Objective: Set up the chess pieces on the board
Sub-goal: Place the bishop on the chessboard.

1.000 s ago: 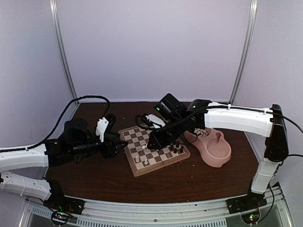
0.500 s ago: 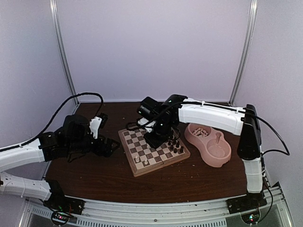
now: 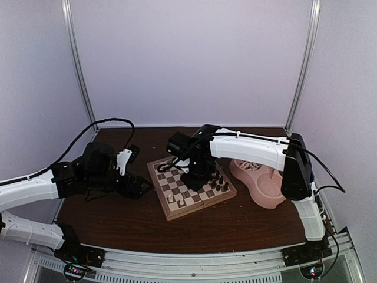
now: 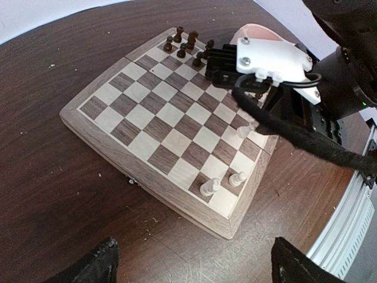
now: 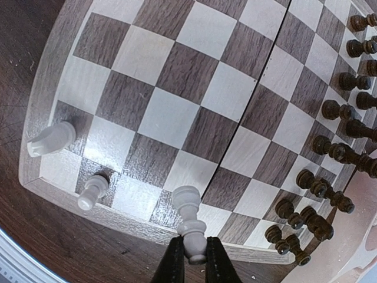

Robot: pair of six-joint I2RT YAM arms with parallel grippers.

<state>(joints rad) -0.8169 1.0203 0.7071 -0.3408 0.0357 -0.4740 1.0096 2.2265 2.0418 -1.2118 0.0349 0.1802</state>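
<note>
Right arm (image 3: pixel 250 146) reaches left, wrist bent down. Right gripper (image 5: pixel 193 262) pinches piece (image 5: pixel 189 224) (fingers nearly together). Left arm (image 3: pixel 35 190) low, stretched rightward. Left gripper (image 4: pixel 197 265) spread wide, angled down.

The right arm (image 3: pixel 253 147) has folded in. Its elbow has come leftward from the far right side to above the pink bowl (image 3: pixel 268 191), and its wrist has swung left over the board (image 3: pixel 177 209). The left fingers (image 4: pixel 100 265) have moved slightly nearer along the board's left edge.

Pink dbl bowl (image 3: pixel 266 200) on brown table (image 3: pixel 235 227), dark pieces (image 4: pixel 182 41) nearby.
</note>
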